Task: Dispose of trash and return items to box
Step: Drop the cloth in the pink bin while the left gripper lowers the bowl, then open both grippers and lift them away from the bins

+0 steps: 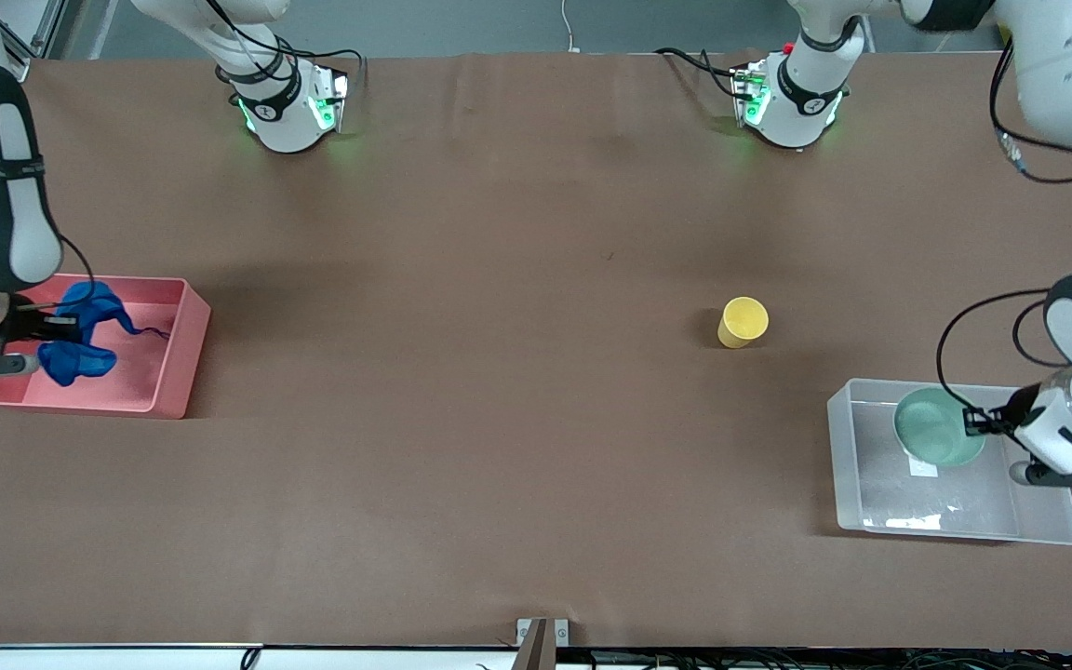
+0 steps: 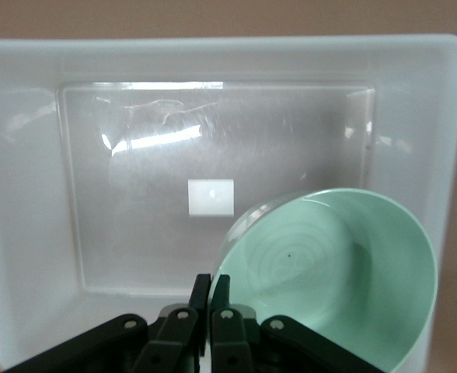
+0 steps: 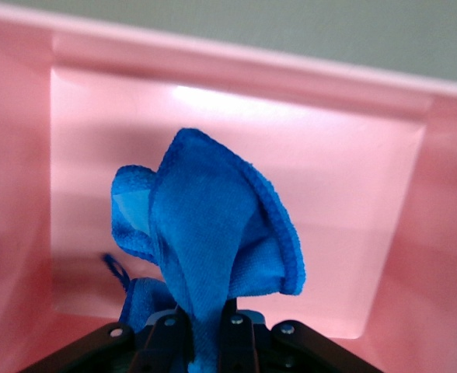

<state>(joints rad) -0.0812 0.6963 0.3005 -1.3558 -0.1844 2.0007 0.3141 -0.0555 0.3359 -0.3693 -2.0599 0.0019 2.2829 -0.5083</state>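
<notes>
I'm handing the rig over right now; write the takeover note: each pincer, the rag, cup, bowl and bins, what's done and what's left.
Right pincer: shut on the blue rag, holding it over the pink bin; not yet released.
Left pincer: shut on the rim of the mint bowl, holding it tilted over the clear box; not yet released.
Yellow cup: upright on the table, farther from the front camera than the clear box, untouched.
Done: rag and bowl carried to their bins.
Left: release both, then move the cup into the clear box.
</notes>
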